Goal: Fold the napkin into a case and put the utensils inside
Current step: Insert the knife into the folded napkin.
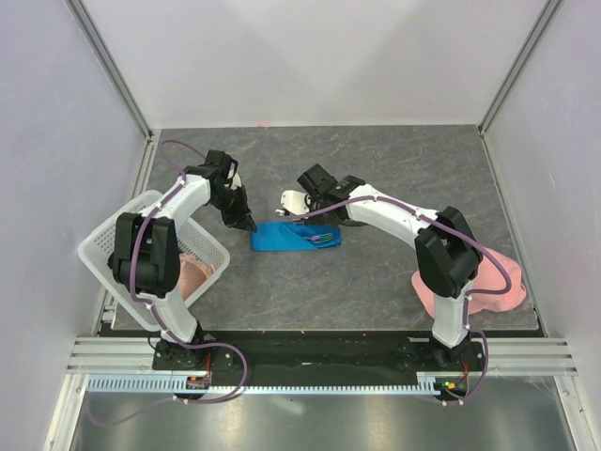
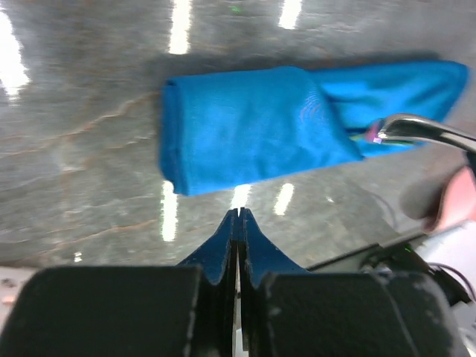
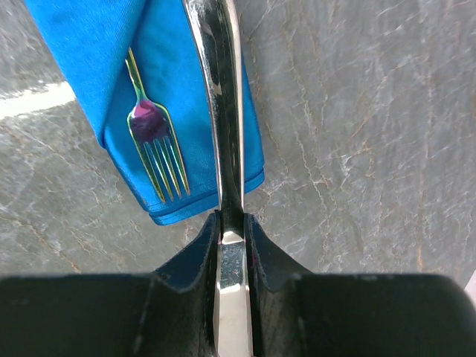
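The right gripper (image 3: 232,223) pinches a slim shiny metal table knife (image 3: 222,111) that lies across the narrow, folded bright blue cloth case (image 3: 82,59). An iridescent metal fork (image 3: 155,141) rests on the case. The left gripper (image 2: 239,217), pressed together and empty, is near the case's other end.

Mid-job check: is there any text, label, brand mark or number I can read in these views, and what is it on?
None can be read.
The case, fork, knife and basket carry no writing.
The small coloured marks at the arm bases are too small to read.
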Tool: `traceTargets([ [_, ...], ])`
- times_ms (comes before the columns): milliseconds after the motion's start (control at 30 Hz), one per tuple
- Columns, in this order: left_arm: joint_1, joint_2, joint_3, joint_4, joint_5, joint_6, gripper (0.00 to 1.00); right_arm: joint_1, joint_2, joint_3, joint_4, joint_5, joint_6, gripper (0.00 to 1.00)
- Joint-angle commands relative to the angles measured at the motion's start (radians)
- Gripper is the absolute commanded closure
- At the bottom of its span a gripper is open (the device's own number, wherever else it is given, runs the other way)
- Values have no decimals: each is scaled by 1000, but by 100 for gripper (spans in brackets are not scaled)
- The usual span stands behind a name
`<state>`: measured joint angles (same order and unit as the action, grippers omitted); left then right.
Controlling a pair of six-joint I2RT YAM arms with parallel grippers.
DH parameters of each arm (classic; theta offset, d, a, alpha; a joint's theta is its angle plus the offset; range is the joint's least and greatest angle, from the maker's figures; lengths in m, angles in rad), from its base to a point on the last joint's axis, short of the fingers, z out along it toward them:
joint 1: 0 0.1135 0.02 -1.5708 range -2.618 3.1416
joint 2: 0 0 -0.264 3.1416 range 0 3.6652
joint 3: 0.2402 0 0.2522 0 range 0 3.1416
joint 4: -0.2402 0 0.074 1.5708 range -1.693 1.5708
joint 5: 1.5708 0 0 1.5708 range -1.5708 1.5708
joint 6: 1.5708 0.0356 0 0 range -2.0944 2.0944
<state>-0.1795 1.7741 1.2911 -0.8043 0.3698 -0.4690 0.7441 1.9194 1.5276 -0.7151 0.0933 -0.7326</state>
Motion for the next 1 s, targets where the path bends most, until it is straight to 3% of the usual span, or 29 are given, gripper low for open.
traceTargets([
  [0, -17, 19, 22, -3, -132, 63, 98, 1, 18, 66, -21, 51, -36, 100],
  [300, -29, 79, 20, 14, -227, 81, 98, 35, 62, 74, -27, 77, -53, 100],
  [700, -32, 107, 7, 25, -213, 109, 98, 58, 141, 143, -34, 109, -54, 100],
  [967, -31, 27, 31, 10, -178, 90, 98, 43, 92, 65, -23, 144, -54, 100],
])
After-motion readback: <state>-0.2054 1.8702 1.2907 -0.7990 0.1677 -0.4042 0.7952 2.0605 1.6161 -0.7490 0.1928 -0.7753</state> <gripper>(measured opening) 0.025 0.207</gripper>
